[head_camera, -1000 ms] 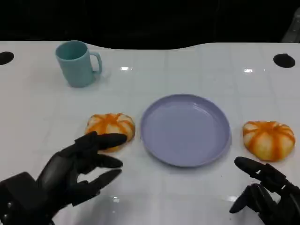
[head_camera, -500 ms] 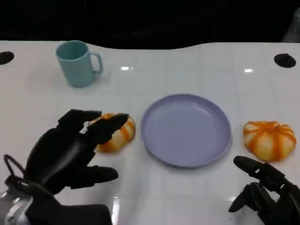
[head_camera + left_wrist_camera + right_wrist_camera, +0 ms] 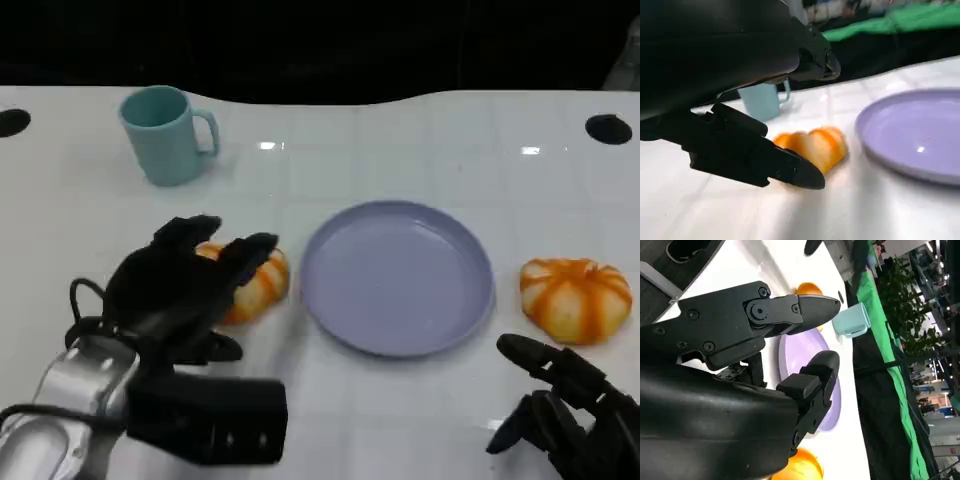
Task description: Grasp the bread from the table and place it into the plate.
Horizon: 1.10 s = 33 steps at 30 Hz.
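1. At the far left of the white table (image 3: 420,140) stands a pale teal ceramic mug (image 3: 165,134), well apart from the work. You can leave it alone.
2. Your left hand (image 3: 185,285) reaches forward over the near side of a round orange-and-white striped bread bun (image 3: 258,282). The fingers are spread and arched above it, unclenched and grasping nothing. In the left wrist view a fingertip (image 3: 805,175) sits low just in front of the bun; whether it touches is unclear.
3. To grasp well, lower the palm until the fingers straddle the bun's sides, then close gently. It looks soft and would likely squash.
4. Just right of the bun lies the shallow round lavender plate (image 3: 396,276), with nothing in it. Lift the bun above the rim before moving across.
5. A second striped bun (image 3: 574,296) lies right of the plate.
6. Your right hand (image 3: 560,415) rests low at the near right, fingers loosely apart, holding nothing.
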Motion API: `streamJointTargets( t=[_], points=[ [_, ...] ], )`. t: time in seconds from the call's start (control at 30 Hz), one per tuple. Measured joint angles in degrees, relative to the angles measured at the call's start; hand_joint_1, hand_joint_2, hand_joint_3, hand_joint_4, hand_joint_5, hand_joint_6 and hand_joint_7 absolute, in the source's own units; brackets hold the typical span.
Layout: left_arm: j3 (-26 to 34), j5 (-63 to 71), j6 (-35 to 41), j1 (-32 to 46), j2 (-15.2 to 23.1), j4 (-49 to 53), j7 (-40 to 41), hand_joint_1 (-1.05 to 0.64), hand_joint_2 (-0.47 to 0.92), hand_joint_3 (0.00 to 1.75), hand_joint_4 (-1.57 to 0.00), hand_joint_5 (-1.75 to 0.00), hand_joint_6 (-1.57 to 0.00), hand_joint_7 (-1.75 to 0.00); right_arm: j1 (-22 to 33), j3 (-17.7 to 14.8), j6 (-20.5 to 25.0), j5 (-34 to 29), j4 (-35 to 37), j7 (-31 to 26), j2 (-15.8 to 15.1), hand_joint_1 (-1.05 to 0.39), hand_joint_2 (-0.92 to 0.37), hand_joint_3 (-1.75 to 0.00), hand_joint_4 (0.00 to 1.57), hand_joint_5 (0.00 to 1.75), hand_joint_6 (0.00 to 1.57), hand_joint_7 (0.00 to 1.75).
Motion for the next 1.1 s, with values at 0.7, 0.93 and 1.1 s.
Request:
streamJointTargets(
  t=[0.7, 0.93, 1.1],
  points=[
    [-11.0, -5.0, 3.4, -26.4, -7.7, 43.7, 4.2, -0.40, 0.78, 0.00, -0.15, -0.11, -0.28, -0.01, 0.4, -0.2, 0.1, 0.0, -0.3, 0.2, -0.3, -0.75, -0.92, -0.29, 0.61, 1.49, 0.90, 0.48],
    [-11.2, -11.1, -5.0, -30.1, -8.5, 55.0, 6.3, -0.25, 0.90, 0.14, -0.69, -0.37, -0.68, -0.12, 0.4, -0.2, 0.3, 0.1, -0.6, 0.3, -0.4, -0.74, -0.92, -0.29, 0.62, 1.49, 0.91, 0.48],
    [-10.6, -13.4, -10.3, -31.2, -8.5, 59.9, 17.0, -0.22, 0.92, 0.16, -0.84, -1.68, -0.74, -1.48, 0.5, -0.2, 0.7, 0.1, -0.9, 0.3, -0.3, -0.74, -0.92, -0.29, 0.62, 1.48, 0.90, 0.47]
  ],
)
